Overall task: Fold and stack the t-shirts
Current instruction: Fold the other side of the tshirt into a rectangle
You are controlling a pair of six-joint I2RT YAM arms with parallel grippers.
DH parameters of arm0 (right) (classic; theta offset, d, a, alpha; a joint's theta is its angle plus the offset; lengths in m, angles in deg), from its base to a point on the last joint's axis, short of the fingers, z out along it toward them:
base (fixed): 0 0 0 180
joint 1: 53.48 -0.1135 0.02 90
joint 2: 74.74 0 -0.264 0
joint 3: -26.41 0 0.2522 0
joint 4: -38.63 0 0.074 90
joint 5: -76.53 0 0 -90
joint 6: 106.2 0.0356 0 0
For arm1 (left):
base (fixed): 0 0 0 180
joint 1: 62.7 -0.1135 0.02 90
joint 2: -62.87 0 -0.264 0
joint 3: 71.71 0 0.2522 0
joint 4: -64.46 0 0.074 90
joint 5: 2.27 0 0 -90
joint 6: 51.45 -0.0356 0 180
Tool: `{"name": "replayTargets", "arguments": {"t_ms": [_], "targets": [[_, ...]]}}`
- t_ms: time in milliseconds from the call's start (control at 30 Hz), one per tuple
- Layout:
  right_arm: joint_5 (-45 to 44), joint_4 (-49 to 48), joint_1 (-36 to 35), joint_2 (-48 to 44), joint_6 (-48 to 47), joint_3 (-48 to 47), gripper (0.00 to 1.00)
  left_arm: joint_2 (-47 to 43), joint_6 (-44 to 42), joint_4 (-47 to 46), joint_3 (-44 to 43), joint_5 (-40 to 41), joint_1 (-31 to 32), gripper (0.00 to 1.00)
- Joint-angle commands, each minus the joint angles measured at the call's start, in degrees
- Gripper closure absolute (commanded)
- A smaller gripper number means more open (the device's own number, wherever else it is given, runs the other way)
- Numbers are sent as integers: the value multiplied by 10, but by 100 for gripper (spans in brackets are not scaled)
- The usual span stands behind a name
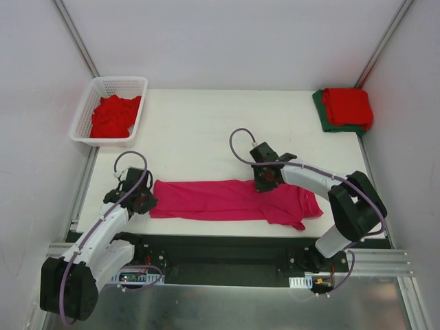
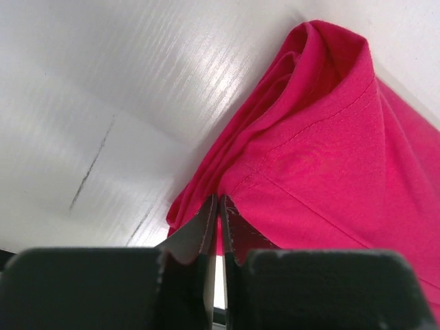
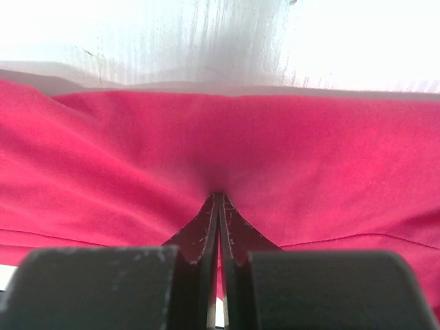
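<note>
My left gripper was clenched on the hem end of the magenta t-shirt, which lay as a long strip across the near table. Its bite looked thin, though I couldn't be sure. Further right, the right gripper pinched the middle of the strip. Lifting could slip the hem free, and uneven pulling could skew the fold.

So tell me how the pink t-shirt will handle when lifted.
Probably floppy: the pink t-shirt lies flat in soft wrinkles and bunches into folds at its left end. Lifted by the left pincer and right pincer, the stretch between them would likely sag. It looks thin and light; cloth puckers at the right pincer, so slipping seems unlikely.
</note>
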Motion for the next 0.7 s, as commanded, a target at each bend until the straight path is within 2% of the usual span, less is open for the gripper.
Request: {"name": "replayTargets", "arguments": {"t_ms": [0,400,667], "targets": [[9,-6,-1,10,-11,-27,99,-2,2,2,-10,13,5,100],[27,-13,-3,31,-7,-36,98,-52,6,62,-31,-4,5,100],[28,-13,-3,32,-7,-38,99,-61,40,94,-34,-6,30,100]]}}
